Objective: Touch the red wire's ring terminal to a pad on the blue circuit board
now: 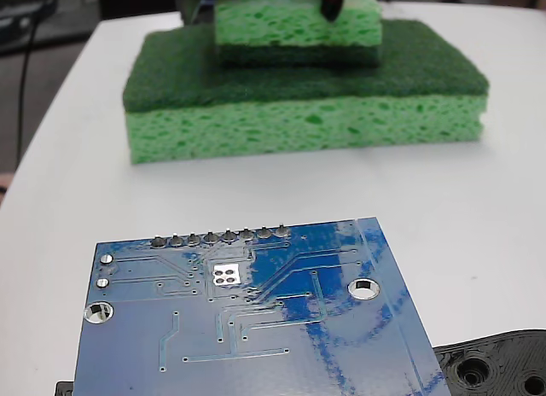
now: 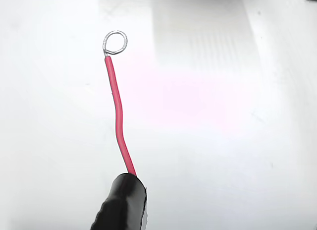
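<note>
Jaws are gripping the red wire, its ring terminal hanging over bare white table, while the blue circuit board with its pad is lying near the fixed camera.

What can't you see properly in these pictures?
- End effector: fixed view, cut off by the top edge; open or shut unclear.
- Board: fixed view, bottom cut off; absent from wrist view.
- Ring: wrist view; height over the white surface unclear.
- Black part: fixed view, corner-cropped.
</note>
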### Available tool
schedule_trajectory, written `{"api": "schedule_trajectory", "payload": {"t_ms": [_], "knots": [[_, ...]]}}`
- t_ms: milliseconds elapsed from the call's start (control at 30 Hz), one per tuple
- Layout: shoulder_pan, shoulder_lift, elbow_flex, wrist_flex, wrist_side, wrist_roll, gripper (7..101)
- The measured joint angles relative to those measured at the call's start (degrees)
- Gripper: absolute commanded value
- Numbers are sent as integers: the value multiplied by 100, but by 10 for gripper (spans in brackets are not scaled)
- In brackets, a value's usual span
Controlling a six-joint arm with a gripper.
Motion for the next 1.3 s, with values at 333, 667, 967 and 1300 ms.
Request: {"api": "schedule_trajectory", "payload": {"t_ms": [333,667,967,1300], "knots": [[0,-431,-1125,624,158,9,1003],[545,-1986,-2619,624,-255,-308,1003],[932,-3454,-3753,589,-826,-633,1003],[888,-6144,-5801,1213,-782,-888,1003]]}}
